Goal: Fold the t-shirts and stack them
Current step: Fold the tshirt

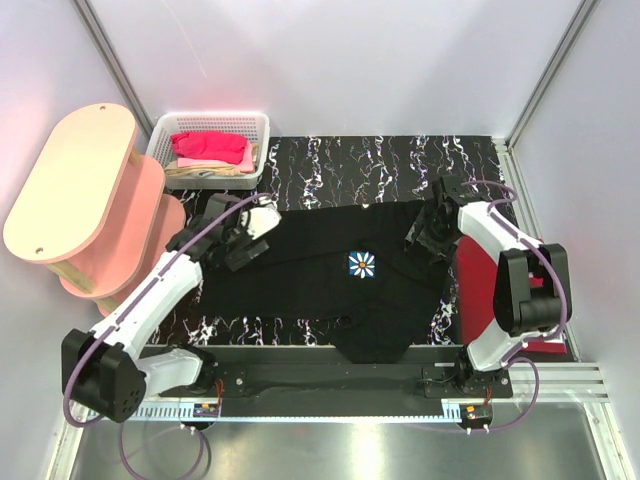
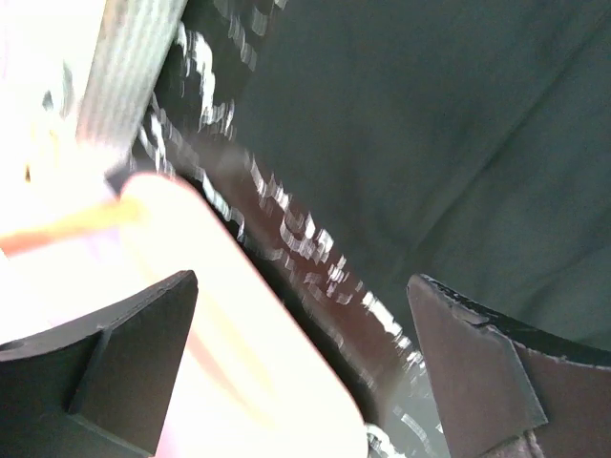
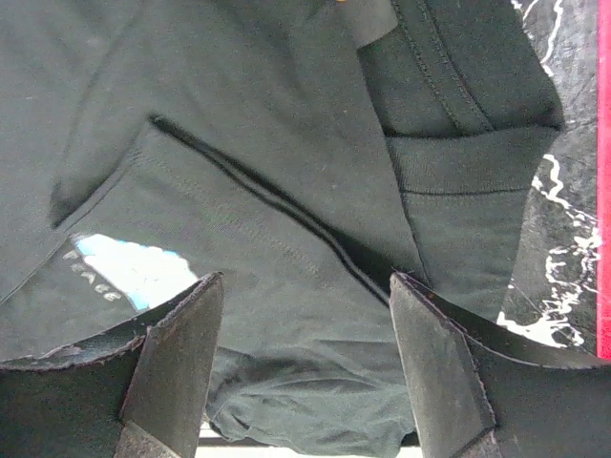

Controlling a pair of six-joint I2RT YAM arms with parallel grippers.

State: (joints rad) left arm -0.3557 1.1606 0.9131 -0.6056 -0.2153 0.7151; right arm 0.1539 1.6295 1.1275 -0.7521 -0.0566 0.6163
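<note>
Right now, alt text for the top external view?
A black daisy-print t-shirt lies spread on the marbled table, the left fingers and right fingers open above its side edges. A pink shirt sits in the white basket; a stiff red panel lies under the right arm.

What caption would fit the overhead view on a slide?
Left gripper and right gripper, both open, at opposite sides of the spread black daisy t-shirt.
</note>
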